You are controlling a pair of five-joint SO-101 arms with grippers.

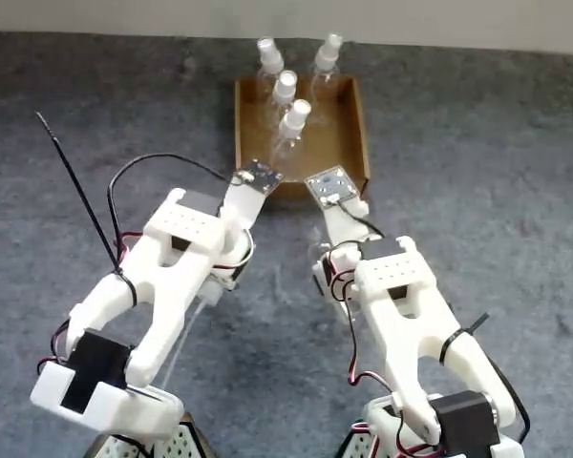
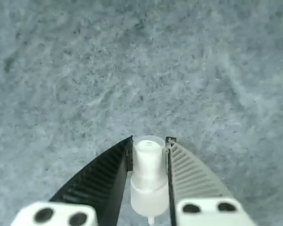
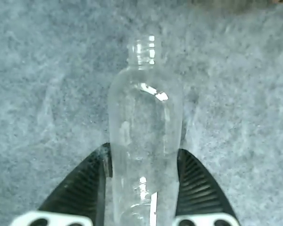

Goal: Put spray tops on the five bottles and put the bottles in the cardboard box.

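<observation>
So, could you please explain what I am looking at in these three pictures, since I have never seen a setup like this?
These are two white robot arms, the left arm and the right arm, side by side at a table with a grey felt-like cover. The high view looks down from a fixed camera above. The other two views come from a camera on each arm's wrist, looking along its claw. At the far side lies an open cardboard box with four bottles standing in it, each already capped with a sprayer. The left claw is shut on a loose white spray top. The right claw is partly open around a clear bottle whose threaded neck is bare. That looks like the fifth bottle, waiting for its top.
</observation>
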